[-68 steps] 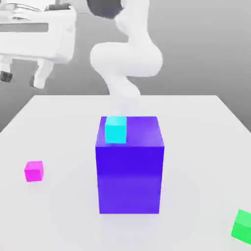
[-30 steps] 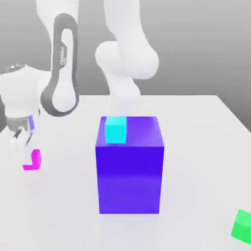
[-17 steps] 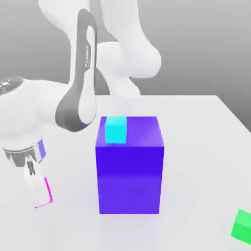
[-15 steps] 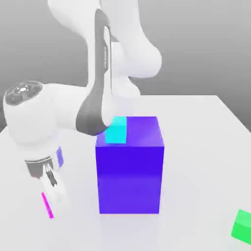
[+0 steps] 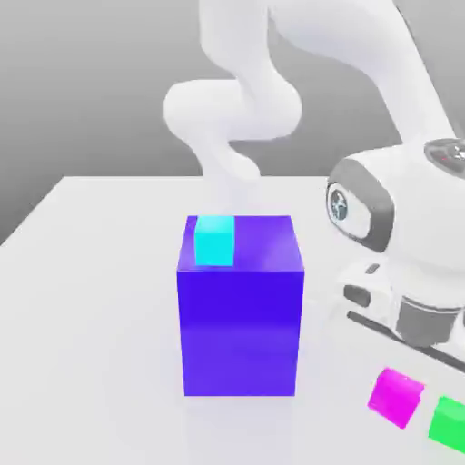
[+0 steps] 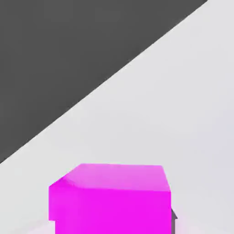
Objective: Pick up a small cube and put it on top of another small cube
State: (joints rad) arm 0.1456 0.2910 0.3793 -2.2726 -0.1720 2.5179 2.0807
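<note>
Magenta cube [image 5: 395, 396] sits low at the exterior view's right, just beside the small green cube [image 5: 449, 422], which lies at the frame's right edge on the white worktop [image 5: 91, 300]. The two look close but apart. The arm's wrist hangs just above and behind them. I cannot tell how the tool stands. In the hand view the magenta cube [image 6: 109, 199] looms close. A big blue-violet block [image 5: 240, 313] stands mid-worktop, a small cyan cube [image 5: 215, 241] on top.
</note>
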